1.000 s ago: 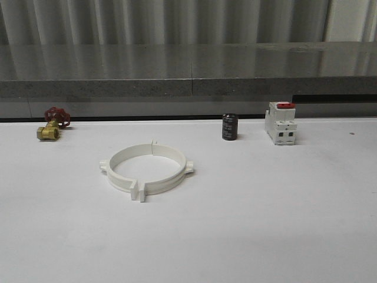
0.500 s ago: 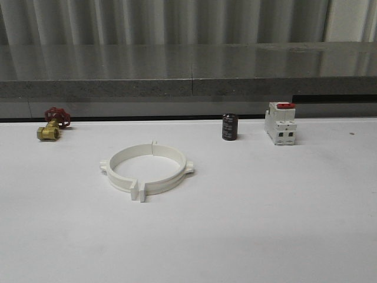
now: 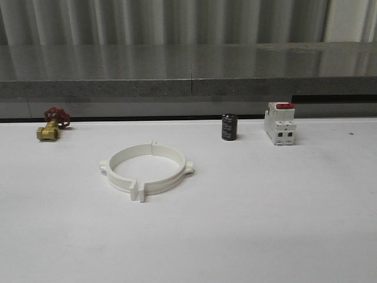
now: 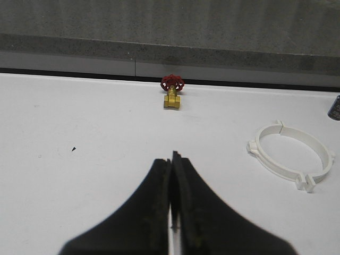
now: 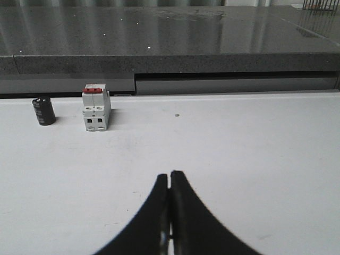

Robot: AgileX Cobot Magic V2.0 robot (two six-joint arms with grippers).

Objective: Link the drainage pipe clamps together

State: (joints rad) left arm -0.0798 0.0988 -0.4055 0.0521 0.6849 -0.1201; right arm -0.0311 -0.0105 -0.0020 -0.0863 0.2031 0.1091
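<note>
Both grippers are seen from their wrist cameras with fingers clenched on nothing: the left gripper [image 4: 173,159] and the right gripper [image 5: 169,178], each above bare white desk [image 3: 265,224]. The clamps [image 3: 146,169] are laid flat left of centre as a closed ring, tabs meeting at its near and far sides. Farther back are set a brass valve [image 3: 52,124], a black cylinder [image 3: 230,127] and a breaker [image 3: 280,123].

The left hand [image 4: 173,159] has two black fingers that curve and taper to narrow tips. Their inner edges look worn and slightly yellowish. The right hand [image 5: 169,178] has the same smooth, matte black, tapered fingers.
</note>
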